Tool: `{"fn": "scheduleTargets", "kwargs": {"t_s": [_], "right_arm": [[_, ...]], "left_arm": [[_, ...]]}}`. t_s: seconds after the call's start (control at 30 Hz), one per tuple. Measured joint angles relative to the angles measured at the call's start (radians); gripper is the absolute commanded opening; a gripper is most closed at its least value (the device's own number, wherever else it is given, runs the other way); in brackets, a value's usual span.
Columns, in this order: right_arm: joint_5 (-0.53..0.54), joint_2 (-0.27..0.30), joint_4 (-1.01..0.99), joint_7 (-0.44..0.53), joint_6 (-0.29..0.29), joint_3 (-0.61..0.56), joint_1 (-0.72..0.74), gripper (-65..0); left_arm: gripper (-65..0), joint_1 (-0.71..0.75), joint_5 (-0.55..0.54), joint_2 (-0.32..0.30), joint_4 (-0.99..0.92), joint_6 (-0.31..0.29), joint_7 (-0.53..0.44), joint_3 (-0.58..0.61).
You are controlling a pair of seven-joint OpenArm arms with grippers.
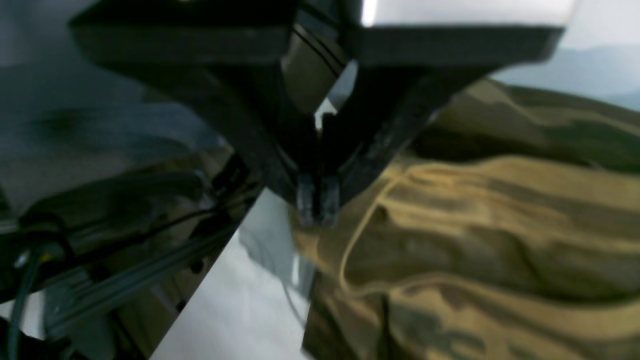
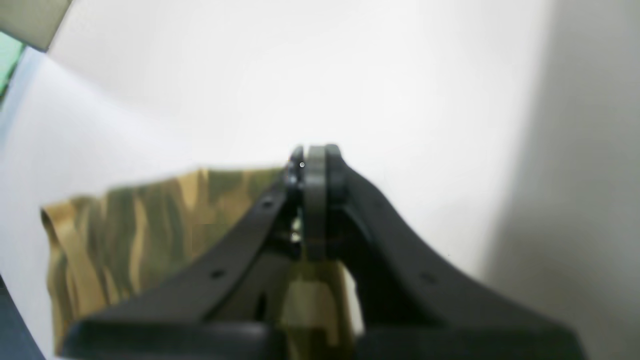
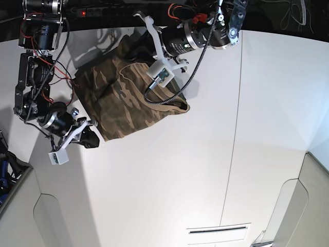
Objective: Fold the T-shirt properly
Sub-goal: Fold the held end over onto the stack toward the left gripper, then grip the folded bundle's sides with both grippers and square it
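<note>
The camouflage T-shirt [image 3: 128,100] lies bunched at the back left of the white table [image 3: 205,164]. My left gripper [image 3: 131,49] reaches in from the back. In the left wrist view the left gripper [image 1: 317,205] is shut, its tips pinching the T-shirt [image 1: 475,225] at an edge lifted off the table. My right gripper [image 3: 95,139] sits at the shirt's front-left corner. In the right wrist view the right gripper [image 2: 315,167] is shut at the edge of the T-shirt [image 2: 150,225], and cloth shows between its fingers lower down.
Wires and dark robot parts [image 3: 103,10] line the table's back edge. A seam [image 3: 234,128] runs front to back across the tabletop. A slot [image 3: 218,230] is set into the table near the front. A cable [image 3: 175,92] from the left arm hangs over the shirt.
</note>
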Motion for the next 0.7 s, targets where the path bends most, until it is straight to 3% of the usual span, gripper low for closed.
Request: {"fn": "scheduleTargets", "kwargs": {"t_s": [0.37,0.7], "right_arm": [[0.003,-0.022,-0.004,0.000,0.000,-0.025,0.066,-65.0],[-0.074,-0.022,-0.023,0.000,0.000,-0.244,0.068,-65.0]], "left_arm": [[-63.7,-0.044,0.115,0.000,-0.191,0.000,-0.001,-0.060],[-63.7,-0.074,0.125,0.001,-0.203,-0.004,-0.007,-0.226]]}}
